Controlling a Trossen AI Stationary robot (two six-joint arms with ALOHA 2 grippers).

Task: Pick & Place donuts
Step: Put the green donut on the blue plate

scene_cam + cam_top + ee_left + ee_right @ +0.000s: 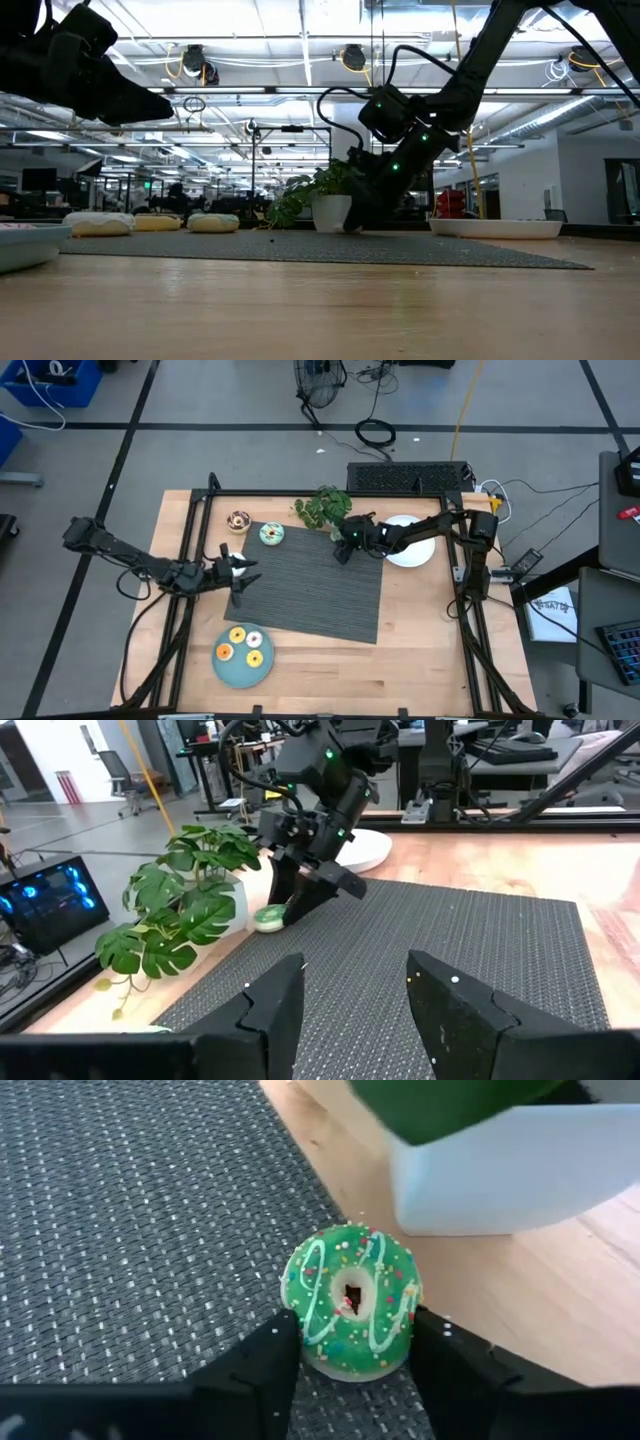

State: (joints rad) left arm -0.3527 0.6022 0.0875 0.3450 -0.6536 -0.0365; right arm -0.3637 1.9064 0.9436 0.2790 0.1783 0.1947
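A green donut [350, 1302] with white icing lines and sprinkles lies flat at the far edge of the grey mat [310, 592], beside the plant's white pot [520, 1170]. My right gripper [352, 1332] is down over it, by the plant [322, 508]. My left gripper [238, 572] hovers open over the mat's left edge and holds nothing; its fingers [270, 1010] point toward the right arm. Four donuts [243, 643] sit on the teal plate [225, 672]. A brown donut [238, 520] and a teal-and-white one [272, 535] lie near the mat's far left corner. My right gripper has the green donut between its two fingers [270, 1355], one on each opposite side of the ring's outer rim [300, 1342]. The fingers slant down from the table's right side. The donut lies flat with its underside on the mat.
A white plate [410, 552] lies to the right of the right gripper, under that arm. The leafy plant stands at the mat's far edge, close to the right gripper. The black frame rails [190, 540] run along the table's left, far and right sides.
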